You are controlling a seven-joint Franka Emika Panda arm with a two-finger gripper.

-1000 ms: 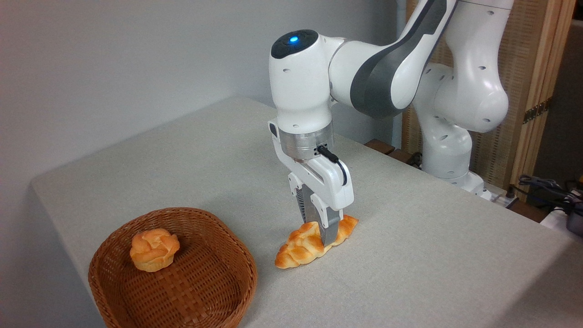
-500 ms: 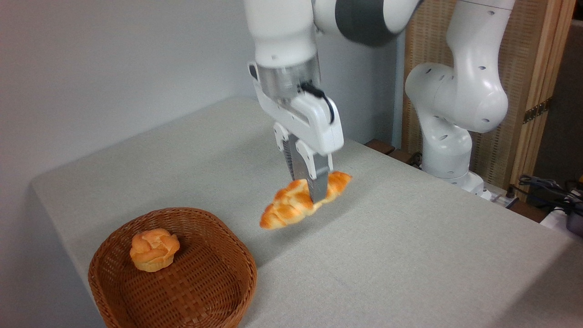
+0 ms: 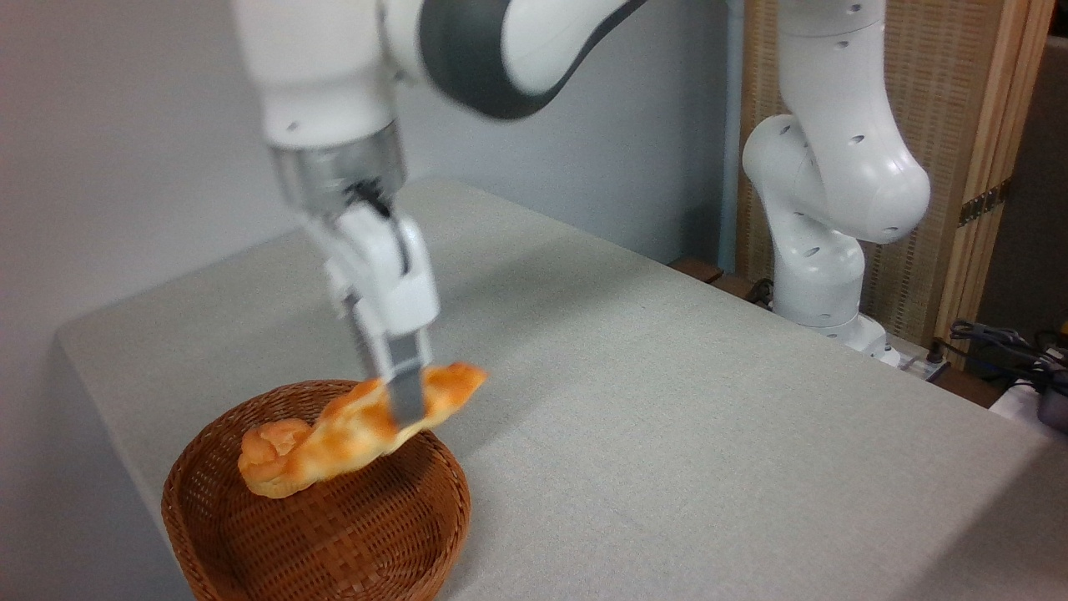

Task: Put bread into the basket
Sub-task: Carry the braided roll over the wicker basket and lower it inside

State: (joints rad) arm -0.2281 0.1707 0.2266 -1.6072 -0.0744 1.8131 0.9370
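One second on, the gripper, pinching the braided loaf, has carried it from tabletop to above the wicker basket below; release remains.

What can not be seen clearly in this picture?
- Bun: partly hidden behind the bread; much of it shows at its left end.
- Hand: blurred by motion; the far finger sits behind the bread.
- Bread: blurred, so its braid is unclear.
- Basket: its near rim is cut off by the bottom edge.
- Arm: its upper part is cut off by the top edge.
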